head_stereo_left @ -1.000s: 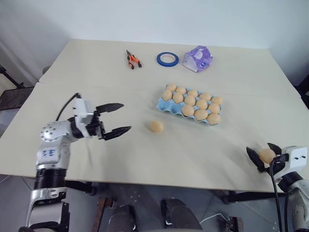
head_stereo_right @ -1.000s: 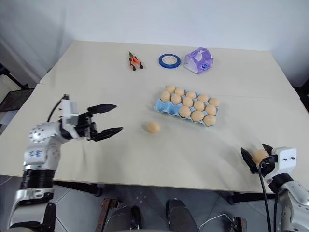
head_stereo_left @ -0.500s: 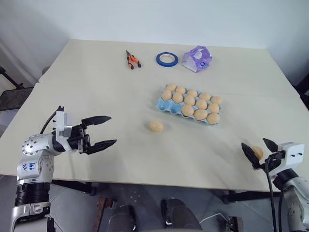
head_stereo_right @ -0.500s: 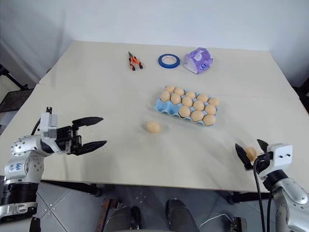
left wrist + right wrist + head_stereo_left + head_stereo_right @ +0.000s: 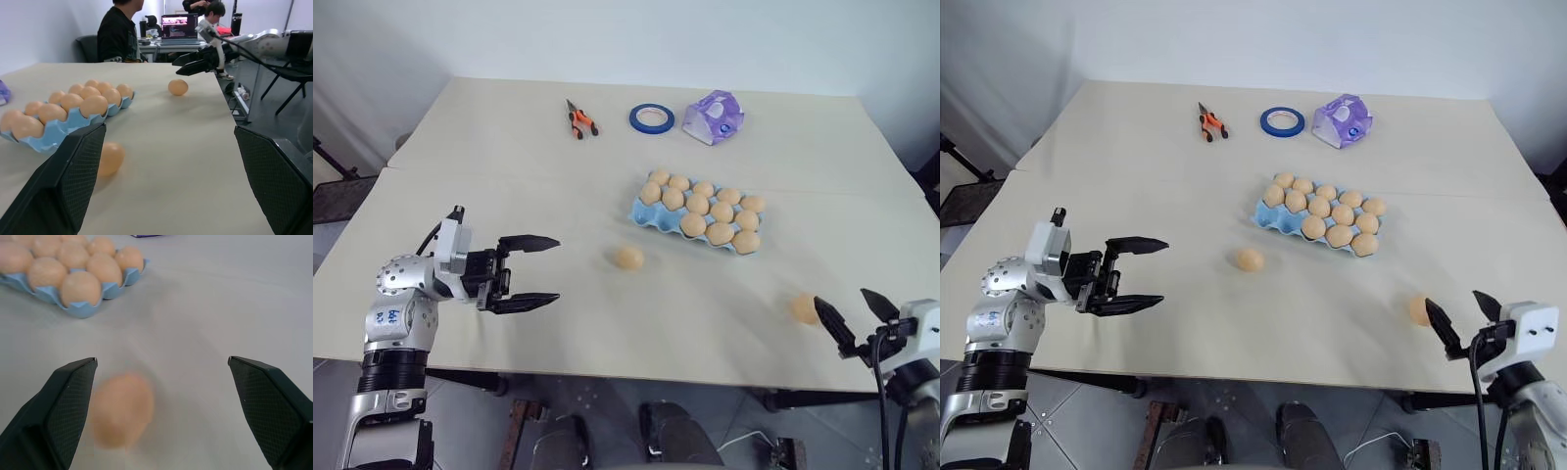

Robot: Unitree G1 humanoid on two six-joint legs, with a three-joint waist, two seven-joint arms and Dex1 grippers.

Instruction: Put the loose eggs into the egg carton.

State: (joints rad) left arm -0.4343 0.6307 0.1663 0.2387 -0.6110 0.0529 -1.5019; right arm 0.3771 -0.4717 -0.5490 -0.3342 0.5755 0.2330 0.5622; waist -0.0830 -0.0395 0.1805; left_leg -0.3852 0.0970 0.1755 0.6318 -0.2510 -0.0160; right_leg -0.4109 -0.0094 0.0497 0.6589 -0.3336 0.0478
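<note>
The light blue egg carton (image 5: 637,210) sits right of the table's centre, its cups holding several tan eggs. One loose egg (image 5: 628,257) lies on the table just left of the carton. A second loose egg (image 5: 805,308) lies near the front right edge, by the left fingertip of my open right gripper (image 5: 841,298). In the right wrist view this egg (image 5: 122,409) shows blurred, ahead of the fingers and nearer the left one. My left gripper (image 5: 556,269) is open and empty, pointing right toward the first egg (image 5: 110,157), a hand's length from it.
At the back of the table lie orange-handled pliers (image 5: 580,120), a blue tape ring (image 5: 651,119) and a purple-and-white packet (image 5: 714,117). Behind the table, in the left wrist view, people (image 5: 120,27) sit at desks.
The egg that lay between my right gripper's open fingers is now on the table by their tips; that gripper drew back toward the front edge. My left gripper shifted slightly nearer the front edge.
</note>
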